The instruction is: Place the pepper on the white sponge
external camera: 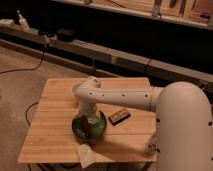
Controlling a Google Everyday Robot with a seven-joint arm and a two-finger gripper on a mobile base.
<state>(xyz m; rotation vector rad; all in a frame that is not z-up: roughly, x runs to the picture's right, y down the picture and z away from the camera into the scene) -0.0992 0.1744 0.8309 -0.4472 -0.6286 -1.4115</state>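
Note:
The pepper [86, 130] is a small reddish-brown shape lying in the green plate [101, 131] near the front of the wooden table. My gripper [89, 121] hangs from the white arm straight down over the plate, right above the pepper and partly hiding it. The white sponge [85, 154] lies flat at the table's front edge, just in front of the plate and a little left of its middle.
A dark rectangular block [119, 116] lies right of the plate. The wooden table [50, 120] ends close in front of the sponge. My arm's white body [185, 125] fills the right side. A white bottle [21, 20] stands on the far shelf.

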